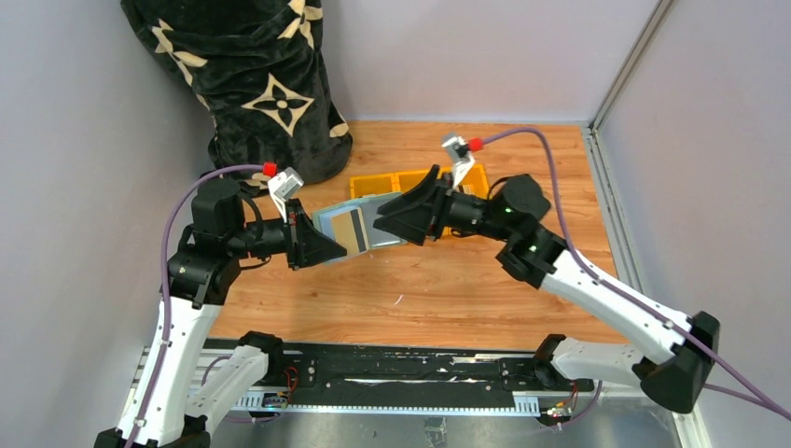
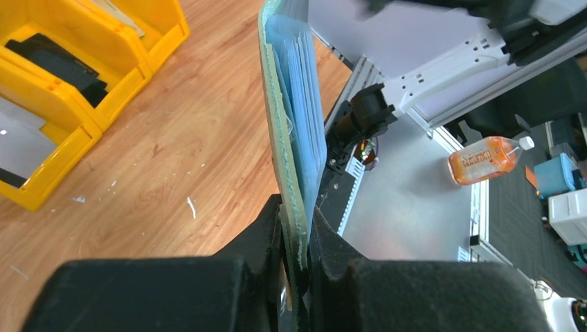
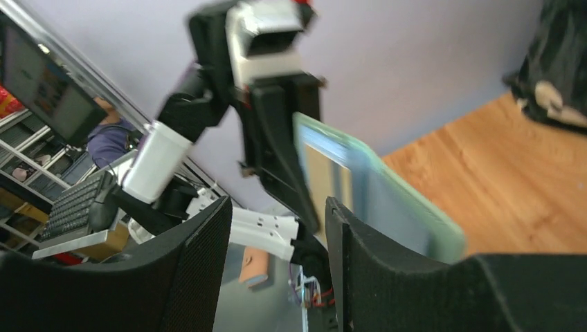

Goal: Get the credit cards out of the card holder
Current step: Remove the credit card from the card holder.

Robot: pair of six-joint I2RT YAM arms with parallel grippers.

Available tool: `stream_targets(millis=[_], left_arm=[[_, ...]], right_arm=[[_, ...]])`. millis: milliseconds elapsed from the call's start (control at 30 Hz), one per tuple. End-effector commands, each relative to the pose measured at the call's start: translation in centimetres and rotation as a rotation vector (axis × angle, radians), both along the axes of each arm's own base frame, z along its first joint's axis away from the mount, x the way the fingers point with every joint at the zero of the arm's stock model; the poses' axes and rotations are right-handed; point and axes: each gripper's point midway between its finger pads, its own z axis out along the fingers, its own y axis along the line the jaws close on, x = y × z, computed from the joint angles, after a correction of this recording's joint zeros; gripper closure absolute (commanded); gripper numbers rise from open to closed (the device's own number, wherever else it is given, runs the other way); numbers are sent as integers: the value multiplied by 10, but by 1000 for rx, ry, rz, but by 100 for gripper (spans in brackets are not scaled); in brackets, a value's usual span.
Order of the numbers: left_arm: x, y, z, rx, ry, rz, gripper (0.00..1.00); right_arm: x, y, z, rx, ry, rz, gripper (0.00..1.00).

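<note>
The sage-green card holder [image 1: 373, 217] hangs open in the air between my two grippers. My left gripper [image 1: 328, 245] is shut on its left edge; the left wrist view shows the green cover [image 2: 282, 138] and clear sleeves [image 2: 304, 90] pinched edge-on between the jaws [image 2: 296, 216]. A tan credit card with a dark stripe [image 1: 353, 230] sits in a sleeve and also shows in the right wrist view [image 3: 318, 181]. My right gripper [image 1: 384, 222] is open at the holder's right end. In its wrist view the gap [image 3: 277, 207] is empty and the holder [image 3: 408, 211] lies beside the right finger.
A yellow three-compartment tray [image 1: 371, 184] stands behind the grippers; it [image 2: 82, 123] holds black items and a grey card. A black patterned blanket [image 1: 252, 75] stands at the back left. Grey walls close in on both sides. An orange bottle [image 2: 484, 158] lies beyond the table's near edge.
</note>
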Motion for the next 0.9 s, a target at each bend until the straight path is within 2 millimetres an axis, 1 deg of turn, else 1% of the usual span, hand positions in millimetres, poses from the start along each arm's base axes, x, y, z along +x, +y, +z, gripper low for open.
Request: stream_targets(millis=[0, 133, 233, 367, 433, 567, 700, 767, 833, 867], left_arm=[[-16, -3, 22, -35, -59, -75, 100], [-23, -5, 25, -52, -55, -113, 100], [-25, -6, 27, -62, -53, -130, 100], [-25, -7, 29, -70, -52, -135, 100], [-23, -7, 29, -72, -50, -134, 100], [-23, -7, 30, -75, -49, -135, 100], [-24, -8, 31, -86, -42, -141, 100], [-24, -8, 32, -90, -39, -143, 100], [-25, -9, 32, -95, -24, -151, 95], [-26, -10, 32, -98, -16, -158, 90]], right_arm=[[-19, 9, -14, -46, 3, 134, 44], [-17, 18, -34, -93, 31, 171, 44], [-20, 21, -40, -95, 45, 201, 44], [-25, 24, -41, -79, 55, 250, 46], [-25, 27, -43, -71, 65, 271, 49], [-30, 31, -41, -31, 73, 310, 54], [-33, 34, -40, 15, 90, 346, 66], [-34, 36, -39, 43, 101, 367, 68], [-34, 40, -41, 55, 120, 384, 70], [-34, 41, -41, 64, 127, 390, 71]])
